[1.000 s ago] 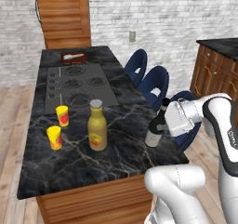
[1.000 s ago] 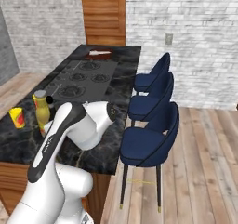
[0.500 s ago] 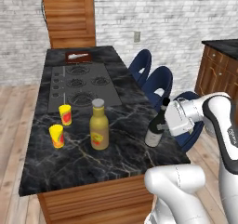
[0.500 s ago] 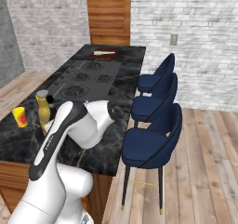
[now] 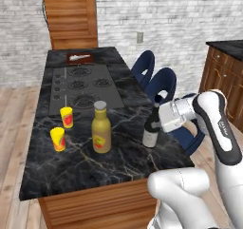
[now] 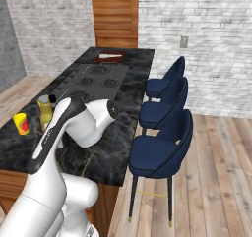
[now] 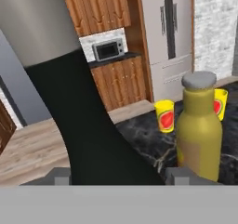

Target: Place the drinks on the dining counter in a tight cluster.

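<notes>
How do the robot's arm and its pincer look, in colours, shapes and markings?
The arm has rounded glossy white shells with dark joint bands and small dark lettering along one link. In the right base view the same white arm shows a dark round joint cap. The pincer has two small grey square fingertips. No cables are visible.

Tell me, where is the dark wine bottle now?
In the left base view, the dark wine bottle stands near the marble island's right edge, right of the mustard-yellow bottle.

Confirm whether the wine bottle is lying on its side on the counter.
No, the wine bottle stands upright on the dining counter, with the gripper around it.
</notes>
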Controlling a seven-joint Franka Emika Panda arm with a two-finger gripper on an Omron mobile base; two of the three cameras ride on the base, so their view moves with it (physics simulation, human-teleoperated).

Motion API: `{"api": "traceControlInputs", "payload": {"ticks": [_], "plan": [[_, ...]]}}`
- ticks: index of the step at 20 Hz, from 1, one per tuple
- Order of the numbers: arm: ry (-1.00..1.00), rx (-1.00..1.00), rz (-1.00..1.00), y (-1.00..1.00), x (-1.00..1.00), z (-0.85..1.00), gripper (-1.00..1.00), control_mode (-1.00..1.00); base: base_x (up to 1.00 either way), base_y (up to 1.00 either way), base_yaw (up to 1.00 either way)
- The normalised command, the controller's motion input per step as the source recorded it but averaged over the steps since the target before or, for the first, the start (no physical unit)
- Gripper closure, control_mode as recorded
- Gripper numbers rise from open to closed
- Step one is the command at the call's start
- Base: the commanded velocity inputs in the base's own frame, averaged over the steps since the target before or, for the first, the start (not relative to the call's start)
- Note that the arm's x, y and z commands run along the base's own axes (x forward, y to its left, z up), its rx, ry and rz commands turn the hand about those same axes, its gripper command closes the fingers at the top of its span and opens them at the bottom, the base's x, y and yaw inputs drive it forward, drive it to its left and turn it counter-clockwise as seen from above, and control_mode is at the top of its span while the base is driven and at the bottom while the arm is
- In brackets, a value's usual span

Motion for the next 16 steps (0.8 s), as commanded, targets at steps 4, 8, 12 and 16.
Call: {"api": "traceControlInputs", "payload": {"ticks": [4, 8, 12, 16], "plan": [[0.28, -0.07, 0.01, 0.0, 0.61, 0.28, 1.0, -1.0, 0.0, 0.0, 0.0], [0.11, -0.03, 0.0, 0.0, 0.73, -0.25, 1.0, -1.0, 0.0, 0.0, 0.0], [0.0, 0.0, 0.0, 0.0, 0.8, -0.63, 1.0, -1.0, 0.0, 0.0, 0.0], [-0.03, 0.0, 0.0, 0.01, 0.44, -0.56, 1.0, -1.0, 0.0, 0.0, 0.0]]}}
